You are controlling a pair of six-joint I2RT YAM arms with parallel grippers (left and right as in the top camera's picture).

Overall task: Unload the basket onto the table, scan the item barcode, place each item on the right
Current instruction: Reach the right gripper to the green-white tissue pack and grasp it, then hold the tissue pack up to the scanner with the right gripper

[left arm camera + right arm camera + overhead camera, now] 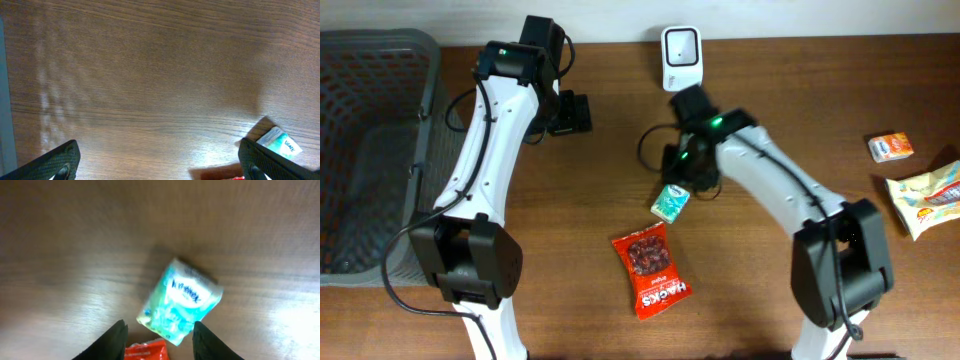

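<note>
A small teal-and-white tissue pack (670,201) lies flat on the wooden table, just below my right gripper (688,172). In the right wrist view the pack (181,301) is blurred. Its near corner only appears there between the tips of my right gripper (159,335), which is open, with a gap on each side and no contact. The white barcode scanner (681,58) stands at the table's back edge, behind the right arm. My left gripper (570,112) hangs wide open over bare wood at the back left. In the left wrist view the left gripper (160,160) holds nothing, and the pack (280,143) shows at the lower right.
A red snack bag (651,270) lies in front of the tissue pack, and its top edge (145,351) shows between my right fingers. A grey mesh basket (380,150) fills the left side. An orange packet (890,147) and a white-yellow bag (928,198) lie at the far right.
</note>
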